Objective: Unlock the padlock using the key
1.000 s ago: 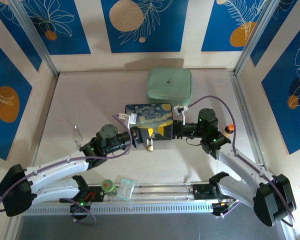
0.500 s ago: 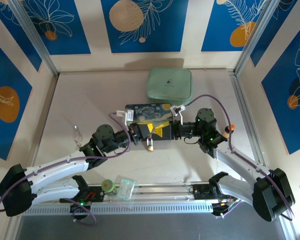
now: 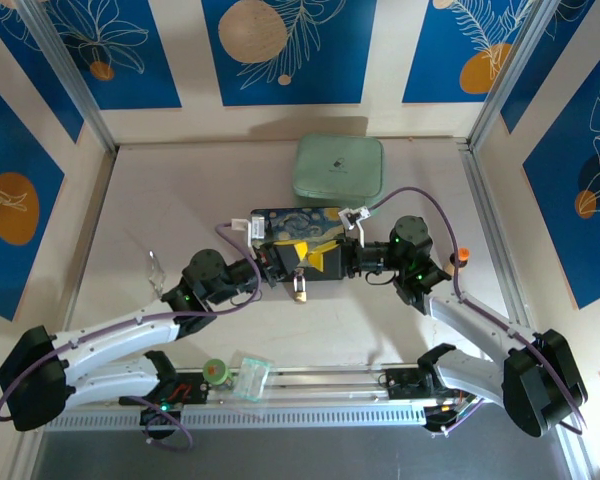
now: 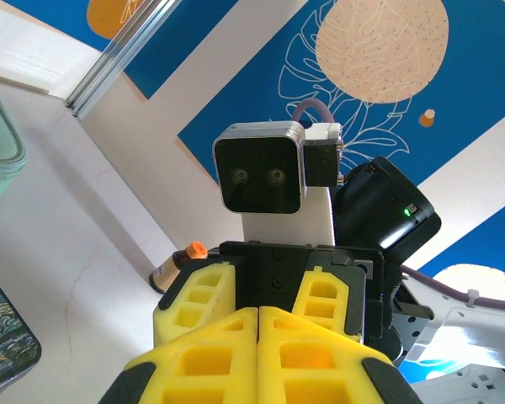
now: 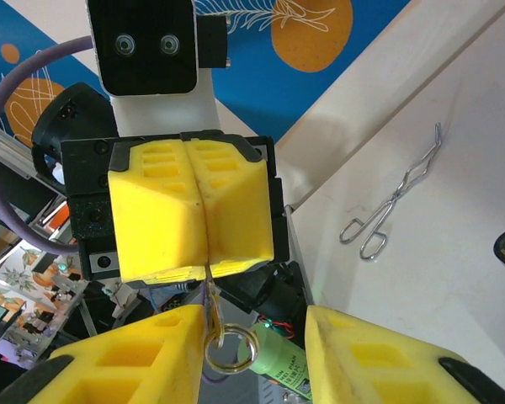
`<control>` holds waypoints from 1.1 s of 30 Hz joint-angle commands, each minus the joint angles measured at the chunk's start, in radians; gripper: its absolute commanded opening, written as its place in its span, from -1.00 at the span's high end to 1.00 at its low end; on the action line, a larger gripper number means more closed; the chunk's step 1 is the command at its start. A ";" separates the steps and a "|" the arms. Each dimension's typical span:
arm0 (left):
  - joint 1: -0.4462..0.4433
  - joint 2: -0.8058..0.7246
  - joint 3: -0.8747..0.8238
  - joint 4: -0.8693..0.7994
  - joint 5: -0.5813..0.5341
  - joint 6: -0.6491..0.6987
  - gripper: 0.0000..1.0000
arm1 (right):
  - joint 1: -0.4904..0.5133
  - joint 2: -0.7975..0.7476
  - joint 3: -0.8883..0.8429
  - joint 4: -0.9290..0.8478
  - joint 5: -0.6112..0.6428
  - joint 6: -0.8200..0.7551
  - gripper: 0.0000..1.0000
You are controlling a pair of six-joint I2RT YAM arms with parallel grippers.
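Left tool (image 5: 204,252) pads together, pinching thin pale-gold strip, likely key (image 5: 209,295). Ring (image 5: 231,350) on its end sits between right tool (image 3: 330,260) fingers, which are spread apart. Padlock (image 3: 298,290) dangles under meeting point, over tabletop, just beside box (image 3: 280,220). Progress: key held, insertion not evident, shackle too small to judge, so unlocking remains. Versus 1 s ago: tools closer together, padlock unmoved.

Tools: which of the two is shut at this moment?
The left tool: its yellow pads press together, pinching the thin key. The right tool stands open, with a wide gap.
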 commanded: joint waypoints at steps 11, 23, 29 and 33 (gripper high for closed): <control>0.006 0.034 -0.019 0.099 0.011 -0.030 1.00 | -0.003 0.017 -0.034 0.089 -0.017 0.048 0.48; 0.006 0.029 -0.027 0.095 -0.007 -0.032 1.00 | -0.009 0.017 -0.054 0.100 -0.014 0.056 0.68; 0.006 0.029 -0.027 0.075 -0.023 -0.033 1.00 | -0.011 0.017 -0.061 0.098 -0.014 0.061 0.82; 0.009 0.021 -0.040 0.077 -0.047 -0.041 1.00 | -0.015 0.015 -0.063 0.098 -0.014 0.065 0.95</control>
